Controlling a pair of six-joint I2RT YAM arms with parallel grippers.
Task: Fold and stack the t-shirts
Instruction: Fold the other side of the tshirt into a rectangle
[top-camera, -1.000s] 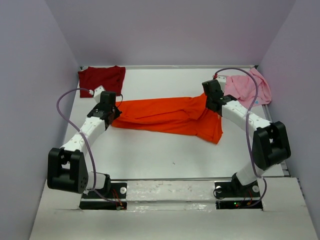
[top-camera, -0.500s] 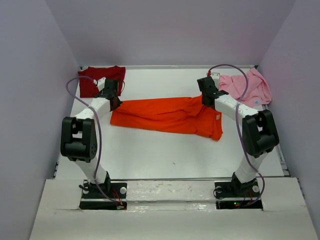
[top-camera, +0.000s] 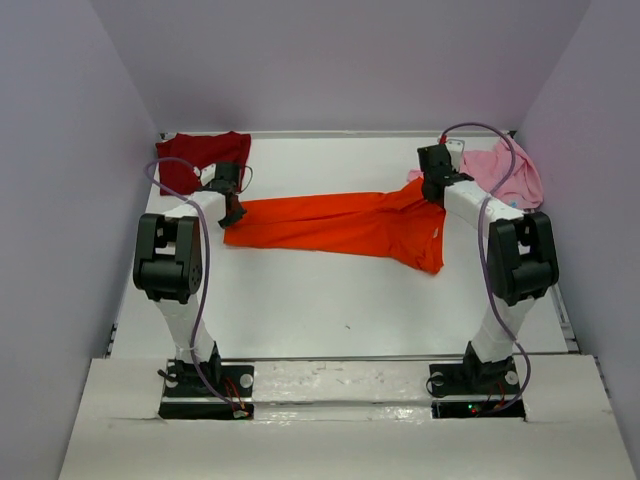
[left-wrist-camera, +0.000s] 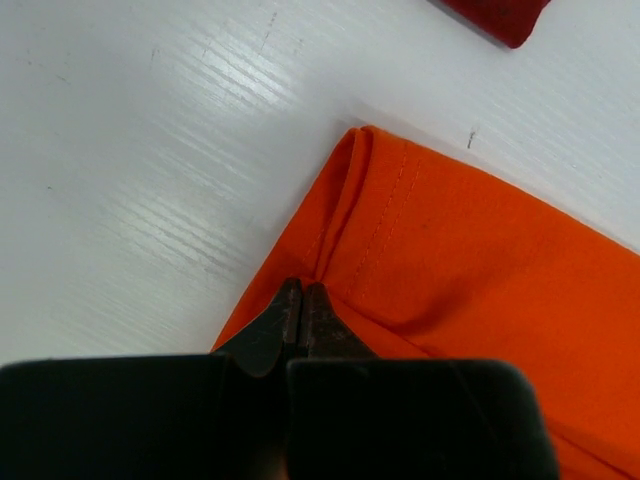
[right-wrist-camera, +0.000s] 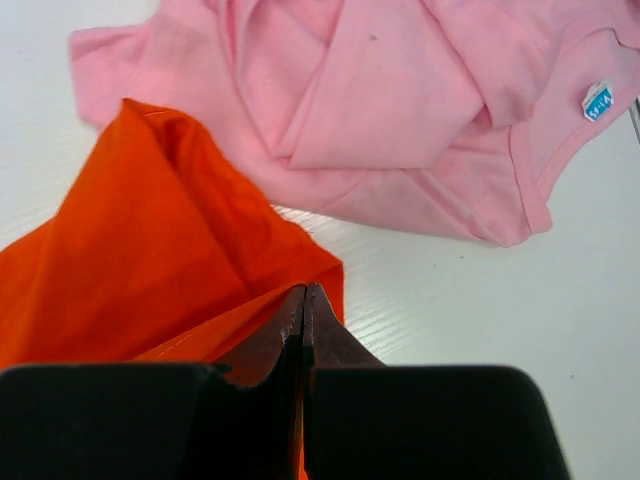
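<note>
White tabletop (top-camera: 300, 290) bears the orange t-shirt (top-camera: 330, 222), stretched across its middle. We find the left gripper (left-wrist-camera: 302, 305) clamped on one end and the right gripper (right-wrist-camera: 303, 305) clamped on the other. Maroon t-shirt (top-camera: 200, 155) lies back left; pink t-shirt (top-camera: 510, 172) back right, beside the orange.

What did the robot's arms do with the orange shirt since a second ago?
Both arms drew back toward the far wall, dragging the orange t-shirt a little that way. The left gripper and right gripper stayed pinched shut on its two ends; nothing was let go. The dark red t-shirt and pink t-shirt did not move.
</note>
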